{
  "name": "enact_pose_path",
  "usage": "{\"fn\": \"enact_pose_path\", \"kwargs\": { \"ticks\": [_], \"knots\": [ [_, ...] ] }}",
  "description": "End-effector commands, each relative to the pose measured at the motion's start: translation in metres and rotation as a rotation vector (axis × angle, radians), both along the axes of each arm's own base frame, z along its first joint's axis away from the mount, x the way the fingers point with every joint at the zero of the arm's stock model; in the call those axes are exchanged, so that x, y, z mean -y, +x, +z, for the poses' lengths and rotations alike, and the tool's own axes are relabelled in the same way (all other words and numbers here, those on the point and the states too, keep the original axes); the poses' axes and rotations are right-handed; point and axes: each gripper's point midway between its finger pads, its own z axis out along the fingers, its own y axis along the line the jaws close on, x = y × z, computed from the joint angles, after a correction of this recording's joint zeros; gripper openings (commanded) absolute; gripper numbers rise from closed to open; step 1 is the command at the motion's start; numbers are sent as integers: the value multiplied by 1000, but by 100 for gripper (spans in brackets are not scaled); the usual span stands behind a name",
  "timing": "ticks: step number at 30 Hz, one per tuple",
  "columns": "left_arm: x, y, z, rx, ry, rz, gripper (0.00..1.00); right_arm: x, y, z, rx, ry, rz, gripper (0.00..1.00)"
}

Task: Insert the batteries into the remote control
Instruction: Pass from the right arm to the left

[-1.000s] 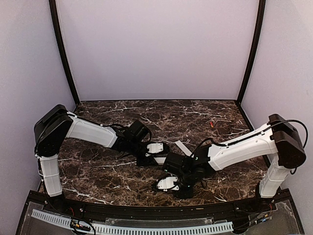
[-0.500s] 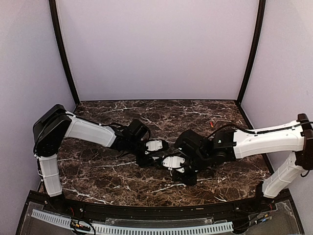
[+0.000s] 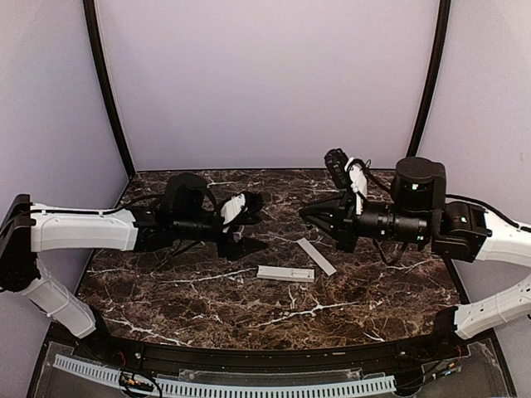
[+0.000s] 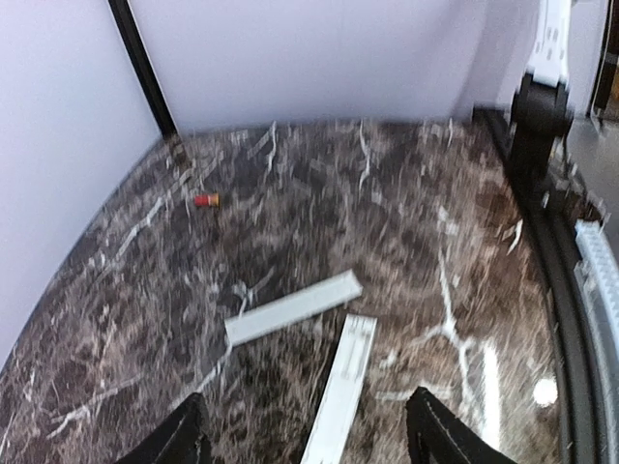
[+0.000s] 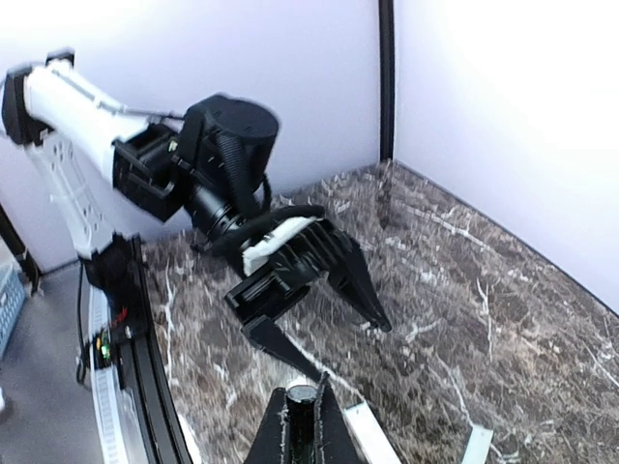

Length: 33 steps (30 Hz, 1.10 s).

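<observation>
Hovering empty, jaws wide, the left claw (image 3: 262,222) sits near the remote control (image 3: 285,273); right claw (image 5: 300,394) pinching a battery.

left arm (image 3: 83,230): stretched low, near-horizontal, reaching toward centre | left gripper (image 3: 259,224): jaws spread wide, nothing between them | right arm (image 3: 452,228): stretched near-horizontal toward centre | right gripper (image 3: 309,212): fingers closed on a battery, tip aimed at left gripper | spacing: grippers face each other, apart
</observation>
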Motion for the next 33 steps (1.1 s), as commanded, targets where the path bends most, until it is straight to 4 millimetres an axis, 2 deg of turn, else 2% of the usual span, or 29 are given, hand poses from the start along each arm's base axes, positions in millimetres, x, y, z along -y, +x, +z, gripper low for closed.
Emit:
{"fn": "enact_pose_path", "kwargs": {
  "ticks": [1,3,6,8,10,11,15,19,22,23,24,33],
  "knots": [
    [7,-30,95,-121,-406,-65,68,3,23,59,-22,298,-143,0],
    [11,-42,121,-164,-515,-75,69,2,26,74,-32,370,-153,0],
    [25,-68,148,-193,-584,-117,72,0,25,93,-28,474,-140,0],
    [30,-73,162,-224,-617,-119,74,0,24,100,-21,512,-135,0],
    [32,-69,172,-269,-654,-93,74,-2,23,103,-18,523,-129,0],
    [33,-67,173,-286,-659,-83,74,-3,23,103,-18,523,-126,0],
    [41,-66,186,-355,-694,-81,61,-9,22,98,-19,507,-120,0],
    [52,-71,195,-343,-690,-94,58,-9,19,96,-21,509,-112,0],
    [58,-67,199,-339,-690,-79,55,-12,17,95,-19,503,-106,0],
    [59,-66,204,-333,-696,-77,51,-13,16,94,-19,499,-102,0],
    [61,-64,200,-339,-682,-71,49,-13,15,93,-19,496,-100,0],
    [68,-62,209,-319,-692,-87,18,-11,11,92,-17,503,-91,0]
  ]
}}
